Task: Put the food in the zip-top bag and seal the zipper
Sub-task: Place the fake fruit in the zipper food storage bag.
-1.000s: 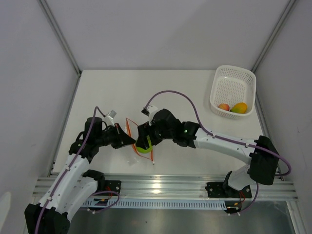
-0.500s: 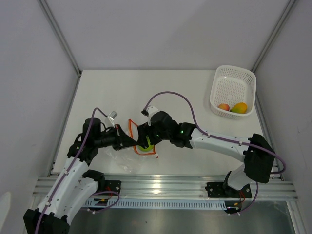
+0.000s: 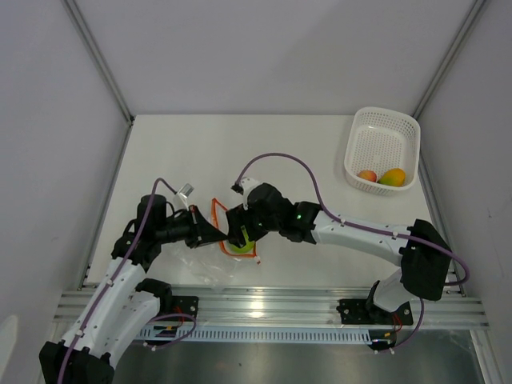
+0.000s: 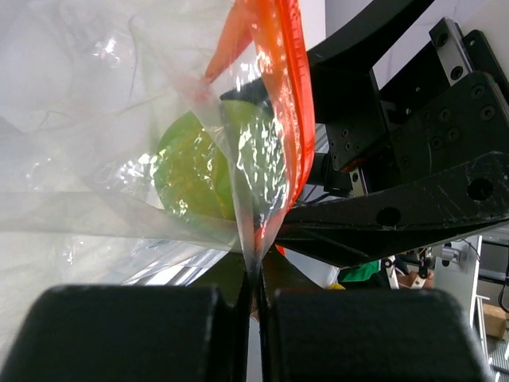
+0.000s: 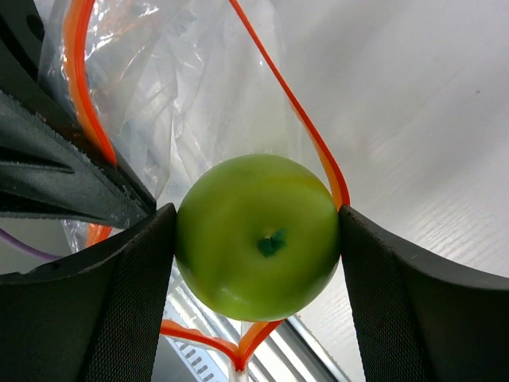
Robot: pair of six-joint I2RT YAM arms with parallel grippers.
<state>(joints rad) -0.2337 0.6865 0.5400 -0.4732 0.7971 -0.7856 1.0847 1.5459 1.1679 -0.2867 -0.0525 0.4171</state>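
Zipper (image 4: 286, 95) loop closely frames lime-green ball (image 5: 258, 235) gripped by right claw (image 5: 256, 239); left claw (image 4: 254, 318) pinches zip-top bag (image 4: 95, 119), apparently its mouth.

The clear, crinkly bag (image 4: 95, 103) has its mouth gaping, the red-orange zipper (image 4: 288, 87) spread into a loop. The lime-green ball (image 5: 258, 236) sits within that loop. The yellow-orange piece (image 3: 393, 177) and the smaller red-orange one (image 3: 367, 175) lie side by side in the white basket (image 3: 384, 128), well apart from the bag.

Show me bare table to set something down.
Free: table's far half, up to back wall, left of white basket. Crowded: near centre, where left end effector pinches zip-top bag and right end effector holds lime-green ball.
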